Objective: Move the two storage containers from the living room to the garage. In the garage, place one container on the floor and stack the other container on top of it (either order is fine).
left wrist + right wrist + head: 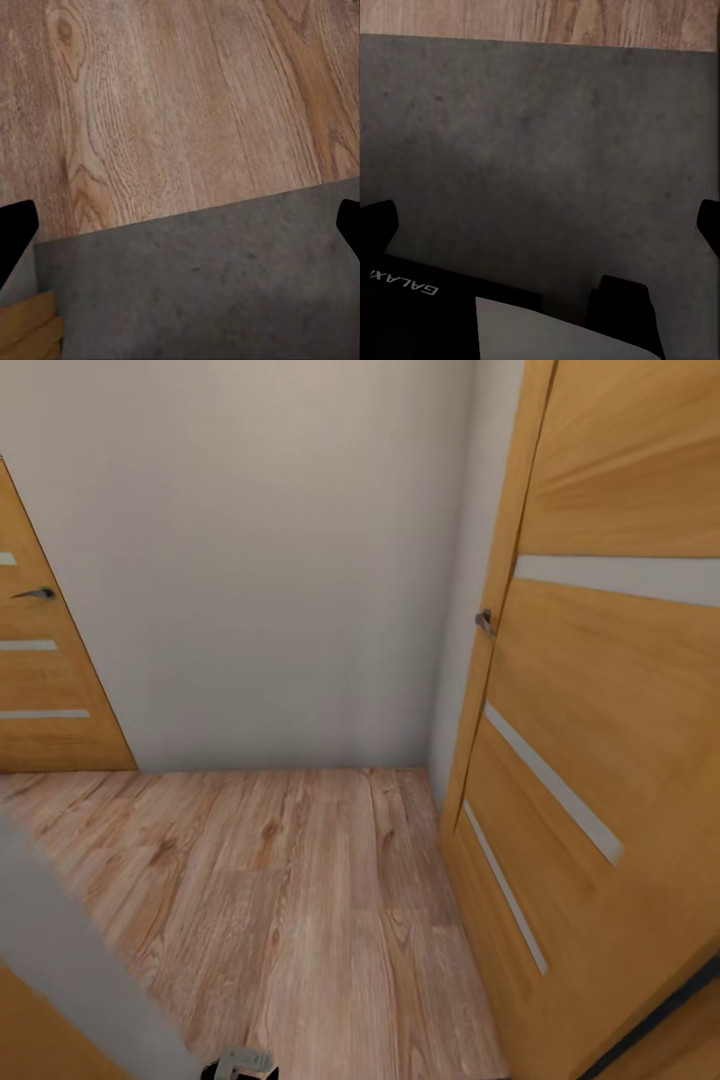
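- Facing a plain pale-grey plaster wall (260, 560), the head camera looks down over a light wood-plank floor (300, 900) with strong, wavy grain; no orange-red storage tub appears in these pictures, so the location of the two containers cannot be given from this position.
- Honey-coloured wooden door (610, 760), right side: smooth veneer, narrow frosted pale strips set across it, small dark metal lever handle (485, 622) at its far edge. It stands in line with the right-hand wall, shut in its frame.
- Second matching wooden door (45, 680), left side: same strips, dark lever handle (35, 593).
- Left gripper (180, 225): black fingertips sit at opposite borders of the wrist picture, well apart, nothing between them. Below it the plank floor meets a rough, speckled dark-grey concrete surface (210, 285) along a straight edge; this is probably the garage threshold, though the view is too close to confirm.
- Right gripper (540, 225): fingertips likewise spread wide and empty, above the same dark concrete (540, 135), with a strip of planks along one edge.
- Handling judgement: shallow, topless plastic tubs should be light and fairly stiff but smooth-walled; take hold across a rim or wall, keep level, and expect nesting when stacked.
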Controlling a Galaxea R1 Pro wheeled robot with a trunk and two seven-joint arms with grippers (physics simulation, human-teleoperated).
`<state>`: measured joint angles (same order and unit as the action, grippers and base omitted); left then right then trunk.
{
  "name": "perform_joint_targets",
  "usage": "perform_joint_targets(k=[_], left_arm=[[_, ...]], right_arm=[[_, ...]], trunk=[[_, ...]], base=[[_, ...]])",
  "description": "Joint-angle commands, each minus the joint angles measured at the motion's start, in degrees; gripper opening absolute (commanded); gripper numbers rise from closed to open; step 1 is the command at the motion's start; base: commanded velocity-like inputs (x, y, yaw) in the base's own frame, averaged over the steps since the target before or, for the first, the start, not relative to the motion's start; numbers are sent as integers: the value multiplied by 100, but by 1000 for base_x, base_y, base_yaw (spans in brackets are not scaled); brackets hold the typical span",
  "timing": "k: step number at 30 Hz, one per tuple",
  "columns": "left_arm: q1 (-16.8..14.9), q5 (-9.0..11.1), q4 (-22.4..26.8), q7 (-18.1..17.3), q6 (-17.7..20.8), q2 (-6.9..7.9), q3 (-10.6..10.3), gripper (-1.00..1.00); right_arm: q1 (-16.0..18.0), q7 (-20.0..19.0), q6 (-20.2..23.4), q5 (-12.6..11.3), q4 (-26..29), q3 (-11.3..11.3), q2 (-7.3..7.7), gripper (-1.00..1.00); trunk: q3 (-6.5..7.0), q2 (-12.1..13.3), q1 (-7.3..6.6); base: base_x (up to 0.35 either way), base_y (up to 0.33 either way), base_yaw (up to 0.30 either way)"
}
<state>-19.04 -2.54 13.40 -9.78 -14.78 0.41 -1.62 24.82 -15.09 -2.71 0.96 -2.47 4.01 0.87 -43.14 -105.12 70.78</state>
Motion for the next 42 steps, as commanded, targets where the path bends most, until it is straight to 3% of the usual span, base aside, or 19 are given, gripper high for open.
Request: perform_joint_targets(k=[1,42], left_arm=[[-4,-27,-4,5,-25,3,-14,100],[-4,-27,-4,3,-25,3,-11,100]], right_arm=[[9,-12,-28,9,-17,38,1,100],[6,-12,-30,9,-17,38,1,100]], trunk=[[-5,-2,3],[-5,-2,3]], base=[[324,0,0],[50,-32,0]])
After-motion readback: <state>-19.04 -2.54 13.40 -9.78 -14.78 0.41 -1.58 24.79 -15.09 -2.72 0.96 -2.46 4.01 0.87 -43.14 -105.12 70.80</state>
